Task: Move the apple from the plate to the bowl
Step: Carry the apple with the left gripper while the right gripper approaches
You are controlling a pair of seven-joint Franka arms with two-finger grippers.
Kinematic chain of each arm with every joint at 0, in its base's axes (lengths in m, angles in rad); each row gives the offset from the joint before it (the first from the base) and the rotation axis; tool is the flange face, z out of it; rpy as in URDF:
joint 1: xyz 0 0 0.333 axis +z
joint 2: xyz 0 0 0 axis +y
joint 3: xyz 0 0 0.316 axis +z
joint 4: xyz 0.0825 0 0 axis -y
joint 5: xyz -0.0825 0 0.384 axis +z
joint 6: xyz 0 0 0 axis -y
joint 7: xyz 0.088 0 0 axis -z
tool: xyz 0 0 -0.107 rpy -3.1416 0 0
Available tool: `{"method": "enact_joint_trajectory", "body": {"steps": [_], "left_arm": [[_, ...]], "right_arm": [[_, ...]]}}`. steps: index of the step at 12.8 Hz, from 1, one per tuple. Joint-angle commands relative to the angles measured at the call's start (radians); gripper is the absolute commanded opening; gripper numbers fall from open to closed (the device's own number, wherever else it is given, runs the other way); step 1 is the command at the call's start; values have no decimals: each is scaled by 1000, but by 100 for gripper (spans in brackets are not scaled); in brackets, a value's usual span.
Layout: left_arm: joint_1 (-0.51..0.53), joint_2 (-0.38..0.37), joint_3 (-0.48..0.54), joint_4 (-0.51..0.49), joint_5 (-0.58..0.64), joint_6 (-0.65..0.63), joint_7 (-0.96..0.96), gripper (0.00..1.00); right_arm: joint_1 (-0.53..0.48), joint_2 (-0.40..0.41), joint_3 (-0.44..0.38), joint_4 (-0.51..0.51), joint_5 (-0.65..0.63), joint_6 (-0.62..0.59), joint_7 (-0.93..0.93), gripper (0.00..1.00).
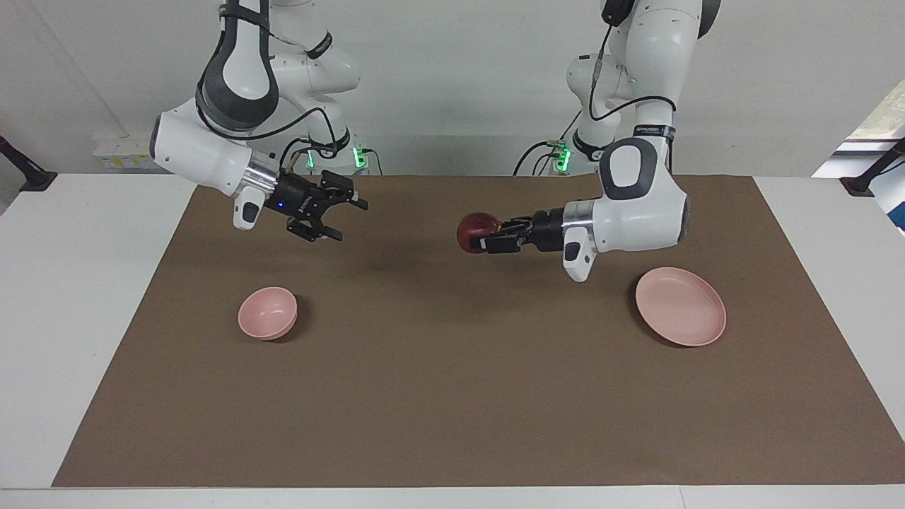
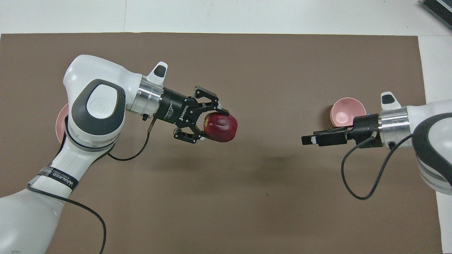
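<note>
Left to right in the facing view. The right gripper (image 1: 341,219) hangs in the air over the brown mat (image 1: 452,396), above mat nearer the robots than the bowl (image 1: 267,312), its fingers spread wide and holding nothing. The bowl sits upright on the mat, mouth up. The apple (image 1: 474,232) is held aloft over the middle of the mat, between bowl and plate (image 1: 680,305), gripped by the left gripper (image 1: 488,239), whose fingers are closed on the side of the apple that faces the plate. The apple is near round, so no long axis can be told; its stem end is hard to make out. In the overhead view the left arm (image 2: 95,109) hides most of the plate (image 2: 60,118), and the right gripper (image 2: 312,139) covers part of the bowl's rim (image 2: 348,110).
</note>
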Motion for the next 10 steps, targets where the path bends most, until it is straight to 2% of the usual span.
{"method": "enact_joint_trajectory", "body": {"steps": [1,4,7,10], "left_arm": [[-7,-6,-44,-10,-84,27,-52,0],[-7,-7,-99,-27,-155,66,-88,0],[-10,-15,-152,-36,-190,87,-93,0],[-56,-16,-171,-38,-230,145,-95,0]], "right_arm": [[-5,-47,-2,-57,122,-24,-114,100],[-19,-89,-3,-124,264,-66,-159,100],[-19,-110,-3,-150,292,-71,-157,100],[-2,-149,-2,-199,341,-48,-87,100]]}}
